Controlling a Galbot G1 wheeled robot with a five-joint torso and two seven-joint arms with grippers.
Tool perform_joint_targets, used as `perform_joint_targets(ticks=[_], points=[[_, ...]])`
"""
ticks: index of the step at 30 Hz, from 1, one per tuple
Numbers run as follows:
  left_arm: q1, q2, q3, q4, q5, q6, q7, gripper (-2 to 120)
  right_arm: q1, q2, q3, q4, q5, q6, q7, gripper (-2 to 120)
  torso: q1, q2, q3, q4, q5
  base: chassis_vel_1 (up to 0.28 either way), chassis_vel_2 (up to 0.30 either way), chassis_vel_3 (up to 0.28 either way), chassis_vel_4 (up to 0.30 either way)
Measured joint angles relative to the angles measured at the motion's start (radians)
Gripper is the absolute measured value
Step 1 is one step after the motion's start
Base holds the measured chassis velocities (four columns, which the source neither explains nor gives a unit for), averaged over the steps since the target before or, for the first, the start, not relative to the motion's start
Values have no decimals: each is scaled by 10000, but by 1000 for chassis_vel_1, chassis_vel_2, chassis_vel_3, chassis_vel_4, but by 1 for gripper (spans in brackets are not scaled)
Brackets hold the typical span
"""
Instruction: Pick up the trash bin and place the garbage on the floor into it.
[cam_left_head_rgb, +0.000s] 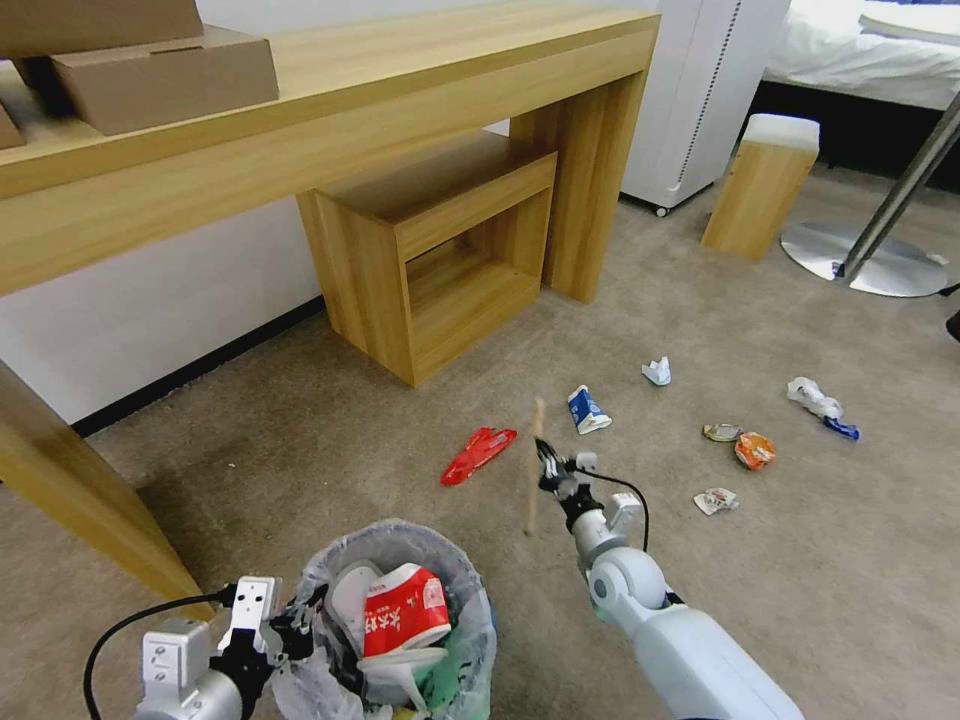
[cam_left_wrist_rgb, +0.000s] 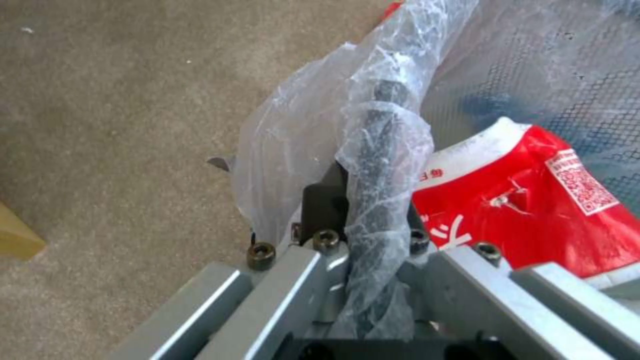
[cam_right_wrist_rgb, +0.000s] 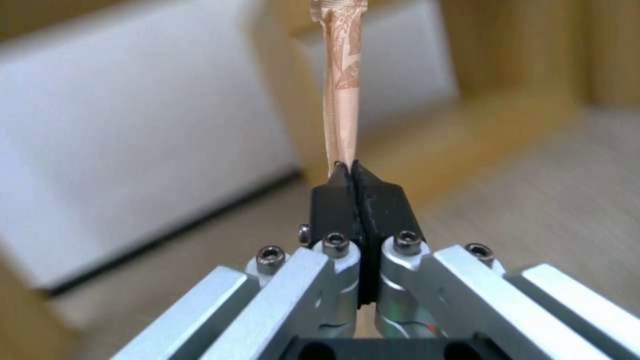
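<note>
The trash bin (cam_left_head_rgb: 470, 585), lined with a crinkly whitish bag, hangs at the lower middle of the head view. My left gripper (cam_left_head_rgb: 296, 625) is shut on its rim (cam_left_wrist_rgb: 380, 150) through the bag. Inside lie a red-white crushed cup (cam_left_head_rgb: 405, 608) (cam_left_wrist_rgb: 533, 210) and a white slipper (cam_left_head_rgb: 350, 598). My right gripper (cam_left_head_rgb: 548, 466) (cam_right_wrist_rgb: 347, 167) is shut on a wooden stick (cam_left_head_rgb: 535, 470) (cam_right_wrist_rgb: 342, 90), held upright above the carpet to the bin's right. More garbage lies on the floor: a red wrapper (cam_left_head_rgb: 478, 452), a blue-white carton (cam_left_head_rgb: 587, 410), crumpled paper (cam_left_head_rgb: 657, 372), an orange wrapper (cam_left_head_rgb: 755, 450) and a clear bottle (cam_left_head_rgb: 815, 398).
A long wooden desk (cam_left_head_rgb: 330, 110) with cardboard boxes (cam_left_head_rgb: 165, 75) spans the back, with a low wooden shelf unit (cam_left_head_rgb: 440, 250) beneath it. At the back right stand a white appliance (cam_left_head_rgb: 700, 95), a wooden block stool (cam_left_head_rgb: 762, 185) and a round metal stand base (cam_left_head_rgb: 865, 260). Open carpet surrounds the litter.
</note>
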Motion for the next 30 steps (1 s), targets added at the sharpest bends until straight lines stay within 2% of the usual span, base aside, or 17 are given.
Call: perform_joint_targets(ticks=[2, 3, 5, 7, 9, 10, 13, 17, 22, 24, 26, 30], points=[[-124, 0, 22, 146, -49, -63, -3, 0, 99, -436, -209, 410, 362, 299, -809, 0, 0, 0, 1, -1, 1, 0, 0, 0, 0], [-124, 0, 22, 146, -49, -63, -3, 0, 99, -436, -209, 410, 362, 299, -809, 0, 0, 0, 1, -1, 1, 0, 0, 0, 0], [-262, 27, 59, 258, -174, -103, -5, 0, 196, -1011, -592, 1159, 690, 460, -1177, 0, 0, 0, 0, -2, 1, 0, 0, 0, 0], [-319, 37, 76, 296, -203, -109, -2, 0, 228, -1237, -773, 1523, 814, 463, -1198, 0, 0, 0, 1, -2, 1, 0, 0, 0, 0], [-437, 66, 118, 384, -251, -116, -2, 0, 402, -1740, -1255, 2525, 1099, 427, -1114, 0, 0, 1, 0, -2, 0, 0, 0, 0, 0], [-437, 66, 118, 384, -251, -116, -2, 0, 402, -1740, -1255, 2525, 1099, 427, -1114, 0, 0, 1, 0, -2, 0, 0, 0, 0, 0], [-513, 127, 163, 487, -285, -116, 16, 0, 943, -2179, -1805, 3577, 1528, 173, -717, 0, 0, 1, 0, -2, 0, 0, 0, 0, 0], [-762, 185, 261, 659, -391, -115, 22, 0, 1910, -2345, -2543, 4148, 2227, -32, -217, 0, 0, 0, 0, -2, -1, 0, 0, 0, 0], [-1019, 232, 351, 769, -513, -116, 21, 0, 2836, -2308, -3386, 4124, 2511, -45, 57, 0, 0, 1, 1, 0, -1, 0, 0, 0, 0], [-1135, 332, 358, 821, -616, -124, -21, 0, 3398, -2121, -4015, 3933, 2691, -68, 237, 0, 0, 0, 1, 0, 1, 0, 0, 0, 0], [-1135, 332, 358, 821, -616, -124, -21, 0, 3398, -2121, -4015, 3933, 2691, -68, 237, 0, 0, 0, 1, 0, 1, 0, 0, 0, 0], [-1325, 529, 367, 883, -832, -135, -42, 0, 3847, -1727, -4656, 3740, 2897, -163, 561, 0, 0, 0, 1, -1, 0, 0, 0, 0, 0]])
